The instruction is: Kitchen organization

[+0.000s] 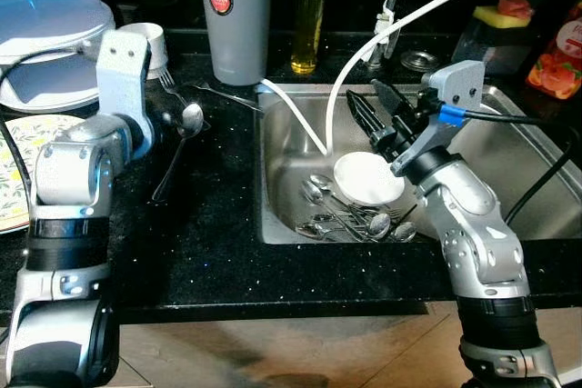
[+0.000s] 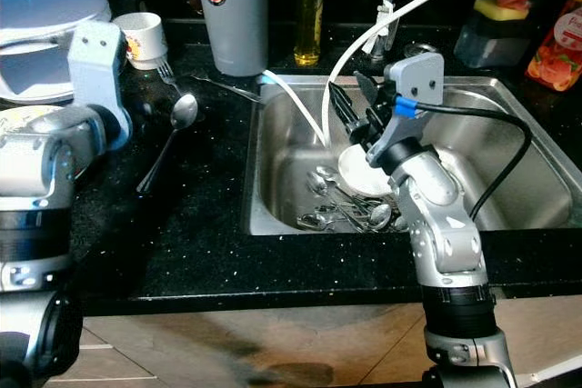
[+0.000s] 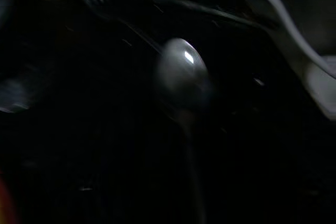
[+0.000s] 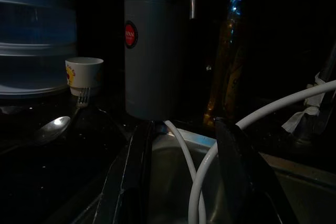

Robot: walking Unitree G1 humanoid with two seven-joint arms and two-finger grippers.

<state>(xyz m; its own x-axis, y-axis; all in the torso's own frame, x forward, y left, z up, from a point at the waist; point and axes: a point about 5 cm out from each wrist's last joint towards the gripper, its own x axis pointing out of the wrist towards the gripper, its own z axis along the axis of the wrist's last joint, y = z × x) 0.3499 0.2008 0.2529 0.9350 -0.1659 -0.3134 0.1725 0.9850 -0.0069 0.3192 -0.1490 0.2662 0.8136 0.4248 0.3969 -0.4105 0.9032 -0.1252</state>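
Evidently sorting cutlery, the right gripper (image 1: 371, 108) hangs over the sink (image 1: 509, 215) with fingers spread and empty above the spoons (image 1: 350, 215) and bowl (image 1: 368, 177), while the left gripper's state by the counter spoon (image 1: 191, 117) cannot be told.

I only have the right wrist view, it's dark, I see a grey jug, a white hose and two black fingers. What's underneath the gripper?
Observer: The right gripper hangs open above the sink, over a white bowl.
Operator: Anything else down there?
Observer: Several spoons lie in a heap on the sink floor in front of the bowl.
Operator: And the spoon I see on the counter, is the left arm near it?
Observer: Yes. The serving spoon lies on the black counter right beside the left arm's forearm; the left gripper's fingers can't be made out.
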